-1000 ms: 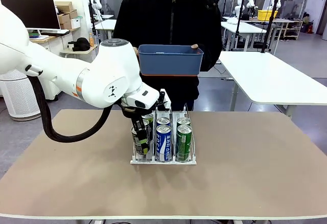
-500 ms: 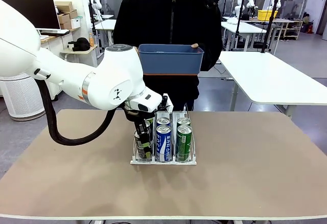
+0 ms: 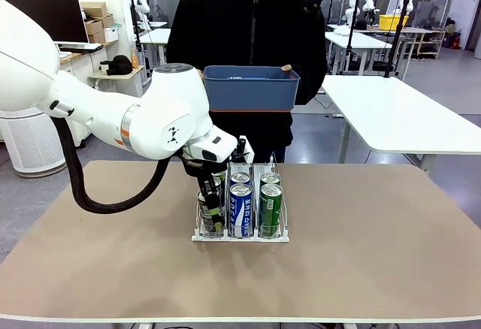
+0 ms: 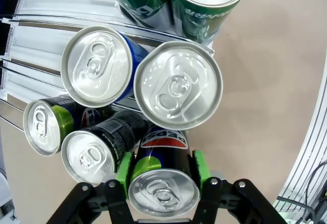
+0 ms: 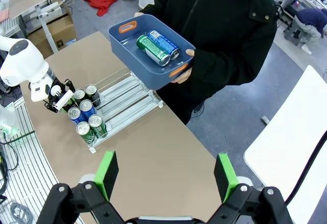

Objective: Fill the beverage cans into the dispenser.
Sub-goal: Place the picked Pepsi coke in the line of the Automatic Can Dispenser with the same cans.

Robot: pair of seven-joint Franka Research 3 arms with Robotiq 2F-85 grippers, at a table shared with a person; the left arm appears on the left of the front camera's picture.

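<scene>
My left gripper (image 3: 211, 206) is shut on a black beverage can (image 4: 162, 185), its green pads (image 4: 124, 169) pressed to both sides. The can stands upright at the front of the dispenser's (image 3: 240, 237) left lane. Blue-and-white cans (image 3: 240, 207) fill the middle lane and green cans (image 3: 270, 206) the right one. In the left wrist view, several silver can tops crowd together, with bare white lanes (image 4: 46, 9) behind them. My right gripper (image 5: 166, 175) hangs open high above the table, empty. From there the dispenser (image 5: 127, 93) shows far below.
A person at the far side holds a blue tub (image 3: 251, 89) over the table's far edge. In it lie a green can (image 5: 149, 49) and a blue can (image 5: 163, 42). The brown tabletop (image 3: 376, 246) is bare to the right and left of the rack.
My left arm shifted slightly down with the black can in its grip, then held still. The tub and the right gripper stayed where they were.
</scene>
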